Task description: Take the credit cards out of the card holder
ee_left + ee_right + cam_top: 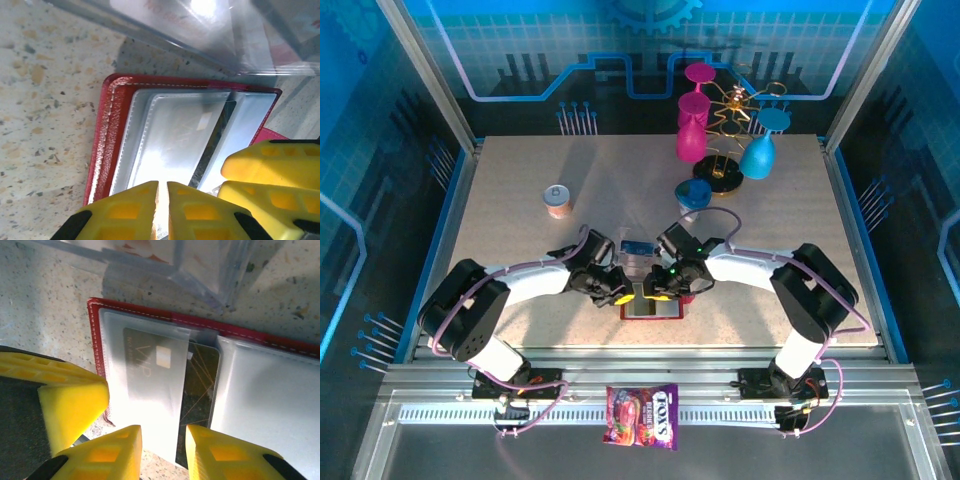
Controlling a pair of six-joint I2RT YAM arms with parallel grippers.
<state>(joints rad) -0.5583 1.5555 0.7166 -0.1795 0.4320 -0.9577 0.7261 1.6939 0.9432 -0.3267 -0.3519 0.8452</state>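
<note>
**Card holder and both grippers, top and wrist views.** The dark red card holder (665, 312) lies open and flat on the speckled table (520, 250), near the front edge and between the two arms. A transparent tray (200, 30) sits just beyond the holder's far edge.

One credit card shows in the holder. Part of it (150, 360) sits inside a clear pocket (145, 405). The rest of it, dark, shows in the gap between the pocket leaves.

The left gripper (162, 207) has its yellow fingers pressed almost together over the near edge of a pocket leaf. It may be nipping that leaf, but the view does not settle this.

The right gripper (163, 450) has its fingers spread, and they straddle the near edge of the leaf and the dark card. The two grippers sit just beside each other.
</note>
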